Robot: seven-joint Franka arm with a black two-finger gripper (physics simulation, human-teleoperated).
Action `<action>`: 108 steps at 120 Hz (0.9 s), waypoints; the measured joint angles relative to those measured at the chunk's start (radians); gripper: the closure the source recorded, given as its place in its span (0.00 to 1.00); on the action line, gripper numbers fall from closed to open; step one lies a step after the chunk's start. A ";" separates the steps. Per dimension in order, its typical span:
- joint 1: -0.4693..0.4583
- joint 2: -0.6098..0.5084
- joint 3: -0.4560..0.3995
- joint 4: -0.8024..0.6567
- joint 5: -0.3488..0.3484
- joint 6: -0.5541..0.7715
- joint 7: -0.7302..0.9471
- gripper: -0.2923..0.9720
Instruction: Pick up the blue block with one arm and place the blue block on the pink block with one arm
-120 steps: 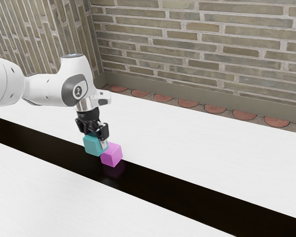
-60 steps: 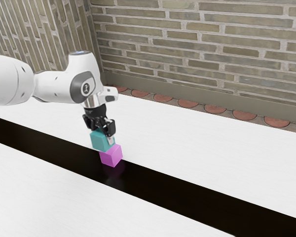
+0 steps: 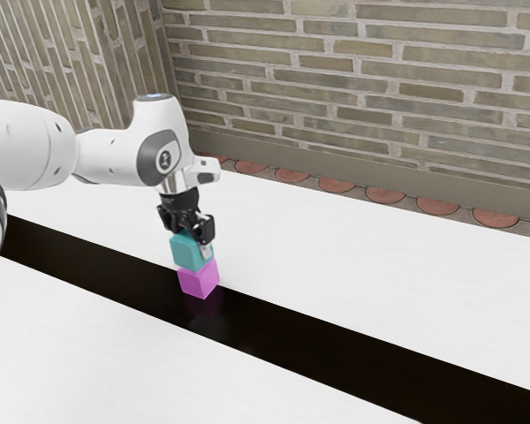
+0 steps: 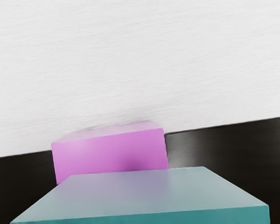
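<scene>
The black two-finger claw (image 3: 192, 237) is closed on the blue block (image 3: 193, 254), a smooth cube of teal-tinted blue. One finger is pressed to each of two opposite sides, near the cube's top. The blue block is held upright directly above the pink block (image 3: 199, 281), a smooth magenta cube resting on the glossy black stripe (image 3: 353, 358) that crosses the white desk (image 3: 380, 247). A brick wall (image 3: 353, 79) stands on the far side.

In the exterior view the underside of the blue block appears to meet the top of the pink block, with a slight offset toward the exterior view's left. Whether its weight is already borne there cannot be told. In the wrist view the blue block (image 4: 140, 198) is seen just under the hand, and part of the pink block (image 4: 109, 156) is seen beyond it, where the stripe meets the white surface.

The pick-up is judged complete and the carry across is as good as finished — the stack is formed or very nearly so. The block has not yet been let go. What is left is for the fingers to be parted and the hand drawn up clear without nudging the upper cube — only then can the placement be counted as done.
</scene>
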 joint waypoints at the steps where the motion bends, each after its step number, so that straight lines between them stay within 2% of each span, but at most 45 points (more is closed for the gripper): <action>1: 0.000 0.001 0.000 0.001 -0.001 0.000 0.000 0.50; 108: 0.010 0.019 0.006 -0.008 -0.032 0.053 0.053 0.50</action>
